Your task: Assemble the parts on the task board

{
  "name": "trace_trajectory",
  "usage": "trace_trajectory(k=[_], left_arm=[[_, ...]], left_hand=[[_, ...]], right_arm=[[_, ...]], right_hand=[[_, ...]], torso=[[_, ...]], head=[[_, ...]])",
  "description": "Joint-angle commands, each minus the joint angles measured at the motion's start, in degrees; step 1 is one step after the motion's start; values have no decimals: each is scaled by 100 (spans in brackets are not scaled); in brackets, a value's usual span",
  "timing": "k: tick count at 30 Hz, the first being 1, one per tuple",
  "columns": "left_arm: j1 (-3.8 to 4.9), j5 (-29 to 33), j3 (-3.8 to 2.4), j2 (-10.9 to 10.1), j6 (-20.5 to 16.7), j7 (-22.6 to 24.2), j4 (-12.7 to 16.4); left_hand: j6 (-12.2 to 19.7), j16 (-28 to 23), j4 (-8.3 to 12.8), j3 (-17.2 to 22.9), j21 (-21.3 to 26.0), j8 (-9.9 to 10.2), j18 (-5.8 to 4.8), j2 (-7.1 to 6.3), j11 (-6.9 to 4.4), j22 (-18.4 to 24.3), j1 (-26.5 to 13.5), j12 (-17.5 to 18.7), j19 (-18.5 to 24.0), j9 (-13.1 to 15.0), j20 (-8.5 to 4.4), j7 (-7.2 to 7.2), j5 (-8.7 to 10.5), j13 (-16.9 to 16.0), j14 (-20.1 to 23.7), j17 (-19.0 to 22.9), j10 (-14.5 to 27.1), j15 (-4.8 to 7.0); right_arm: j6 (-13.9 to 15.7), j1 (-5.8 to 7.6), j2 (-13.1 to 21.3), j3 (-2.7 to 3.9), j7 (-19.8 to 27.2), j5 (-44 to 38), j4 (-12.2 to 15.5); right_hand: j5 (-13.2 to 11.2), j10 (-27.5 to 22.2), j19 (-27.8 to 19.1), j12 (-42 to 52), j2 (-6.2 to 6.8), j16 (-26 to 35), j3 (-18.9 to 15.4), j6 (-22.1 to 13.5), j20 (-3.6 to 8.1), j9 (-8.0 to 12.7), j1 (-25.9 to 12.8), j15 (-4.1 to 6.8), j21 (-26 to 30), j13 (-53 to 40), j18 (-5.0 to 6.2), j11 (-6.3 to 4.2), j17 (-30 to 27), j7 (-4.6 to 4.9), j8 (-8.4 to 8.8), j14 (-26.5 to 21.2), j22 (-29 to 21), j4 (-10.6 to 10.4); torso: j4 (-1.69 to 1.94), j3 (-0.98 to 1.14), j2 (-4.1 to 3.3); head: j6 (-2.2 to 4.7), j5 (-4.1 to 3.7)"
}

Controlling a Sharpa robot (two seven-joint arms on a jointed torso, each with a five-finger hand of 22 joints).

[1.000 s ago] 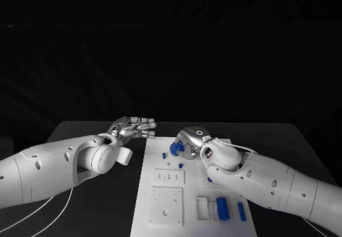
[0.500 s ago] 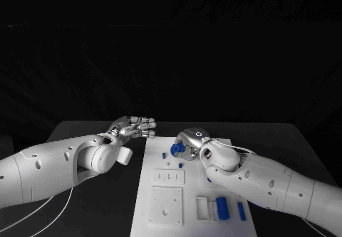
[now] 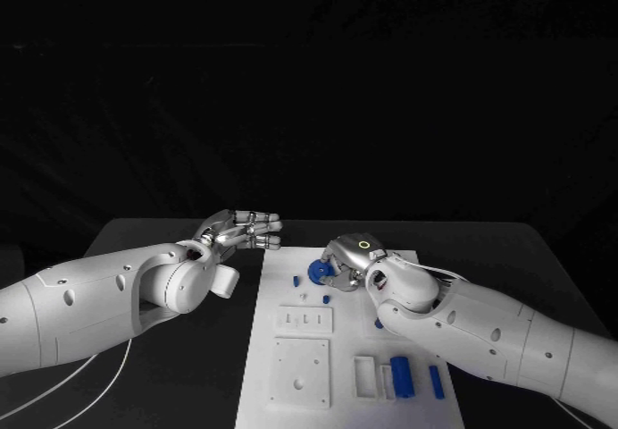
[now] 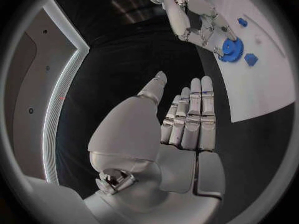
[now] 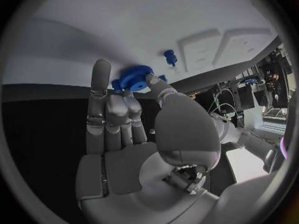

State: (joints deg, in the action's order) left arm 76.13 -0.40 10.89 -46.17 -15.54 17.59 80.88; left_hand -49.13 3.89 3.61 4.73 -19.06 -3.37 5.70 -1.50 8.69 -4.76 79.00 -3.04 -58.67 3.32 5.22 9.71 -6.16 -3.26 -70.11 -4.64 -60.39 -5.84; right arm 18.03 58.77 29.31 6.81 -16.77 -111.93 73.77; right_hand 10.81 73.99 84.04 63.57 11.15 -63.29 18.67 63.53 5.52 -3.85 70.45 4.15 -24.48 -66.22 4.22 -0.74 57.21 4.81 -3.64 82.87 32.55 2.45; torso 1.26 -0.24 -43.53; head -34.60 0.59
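Your right hand has crept to the right, pinching the blue gear — seating pending; left hand unchanged, empty, fingers apart.

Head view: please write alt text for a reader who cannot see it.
The right hand holds a blue gear over the far end of the white task board, with small blue parts beside it. The left hand hovers over the black table, just off the board's far left corner. Near the board's front edge lie a blue cylinder and a blue bar.

Matt white task board; glossy blue plastic gear; matt black table.
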Motion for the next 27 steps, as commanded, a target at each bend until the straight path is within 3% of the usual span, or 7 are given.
trace_trajectory(k=[1,12,20,22,27], left_arm=[[12,-16,-6,4,76,28,10],[12,-16,-6,0,78,29,8],[12,-16,-6,-10,70,30,7],[12,-16,-6,-14,68,30,8],[12,-16,-6,-25,59,31,11]], left_hand=[[39,-9,9,2,-20,17,-44,2,-16,7,0,-29,43,-8,4,0,27,-9,31,-9,38,-26],[39,-9,9,2,-20,17,-44,2,-16,7,0,-29,43,-8,4,0,27,-9,31,-9,38,-26],[77,-9,5,2,-17,20,-43,-7,-12,11,4,-30,44,-11,5,5,27,-9,31,-9,48,-28],[77,-9,5,2,-17,20,-43,-7,-12,11,4,-30,44,-11,5,5,27,-9,31,-9,48,-28],[77,-9,5,2,-17,20,-43,-7,-12,11,4,-30,44,-11,5,5,27,-9,31,-9,48,-28]], right_arm=[[-11,-37,25,-18,-35,-5,46],[218,-75,107,-16,-7,118,151],[112,-82,191,-16,54,356,180],[89,-86,228,-16,74,428,195],[169,-102,328,-16,99,554,240]], right_hand=[[-69,-40,226,-33,50,29,-19,-44,-26,-3,7,-17,-1,10,12,11,0,22,6,-1,-13,-60],[11,-54,226,-48,101,39,-255,-124,-24,-7,-65,-13,-38,44,20,17,18,29,3,0,-114,-407],[222,-39,226,-16,50,15,-298,-110,-18,-7,-210,-6,-63,20,19,11,48,21,3,3,-140,-618],[350,-36,227,-8,35,9,-262,-108,-15,-6,-249,-4,-75,11,17,9,57,19,4,2,-149,-696],[326,-22,226,11,27,-10,122,-102,-3,-3,-395,9,-104,-10,15,-1,80,15,5,5,-174,-810]], torso=[[-3,0,3],[5,-2,-1],[-4,-6,1],[-10,-6,4],[-9,-4,6]], head=[[-8,5],[0,-6],[-11,-3],[-17,1],[-15,-3]])
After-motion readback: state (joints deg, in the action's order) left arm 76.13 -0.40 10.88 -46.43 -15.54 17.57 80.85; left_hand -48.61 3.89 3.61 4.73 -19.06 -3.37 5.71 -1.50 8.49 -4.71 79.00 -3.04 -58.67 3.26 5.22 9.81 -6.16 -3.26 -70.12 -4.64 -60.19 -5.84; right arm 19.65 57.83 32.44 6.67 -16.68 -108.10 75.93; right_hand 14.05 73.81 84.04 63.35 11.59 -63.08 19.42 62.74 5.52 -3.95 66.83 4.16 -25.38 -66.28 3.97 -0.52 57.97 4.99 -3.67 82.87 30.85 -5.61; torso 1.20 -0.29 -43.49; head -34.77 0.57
